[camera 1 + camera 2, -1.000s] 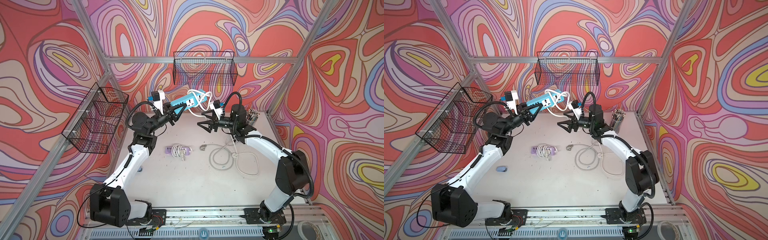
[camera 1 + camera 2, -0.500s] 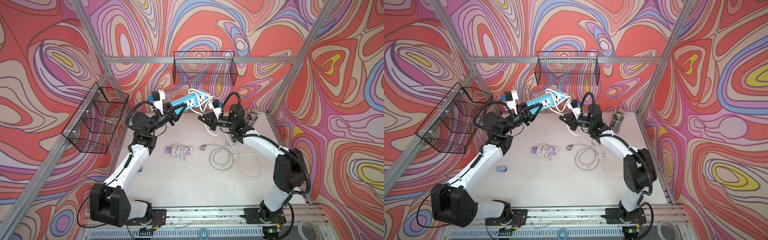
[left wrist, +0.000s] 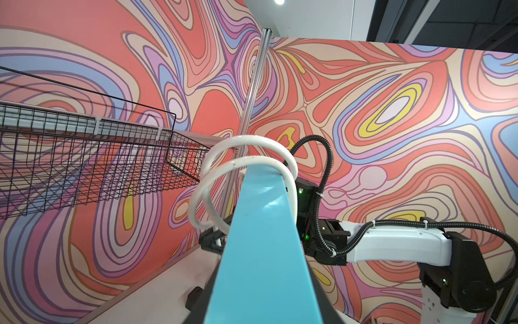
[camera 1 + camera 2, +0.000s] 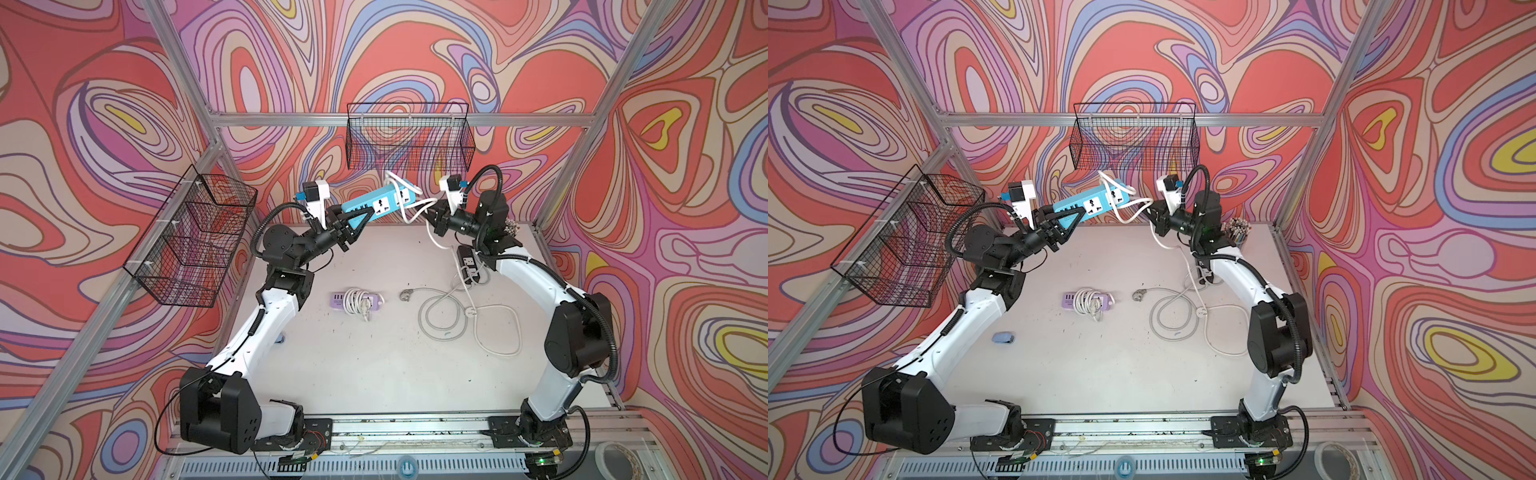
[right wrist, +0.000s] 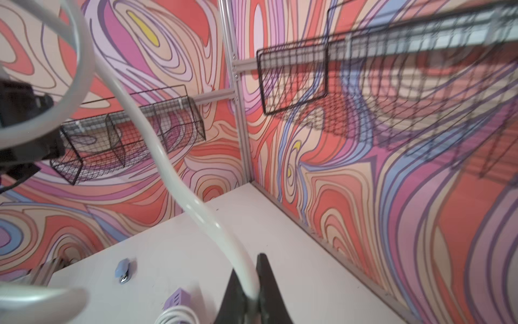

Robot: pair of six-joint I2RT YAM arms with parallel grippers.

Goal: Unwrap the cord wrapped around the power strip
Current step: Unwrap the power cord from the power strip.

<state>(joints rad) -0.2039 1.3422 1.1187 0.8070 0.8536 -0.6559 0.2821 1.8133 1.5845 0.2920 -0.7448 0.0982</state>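
Both clamped atm: my L gripper [image 4: 356,219] has strip [image 4: 380,203] up in air over back edge of desk [image 4: 374,374], R gripper [image 5: 248,291] pinching cord [image 5: 167,168], w/ loops round strip's far end.

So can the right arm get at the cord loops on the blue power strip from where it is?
Probably yes. The right gripper is shut on the white cord close to the loops, and the left gripper holds the blue power strip up in the air, nothing between.
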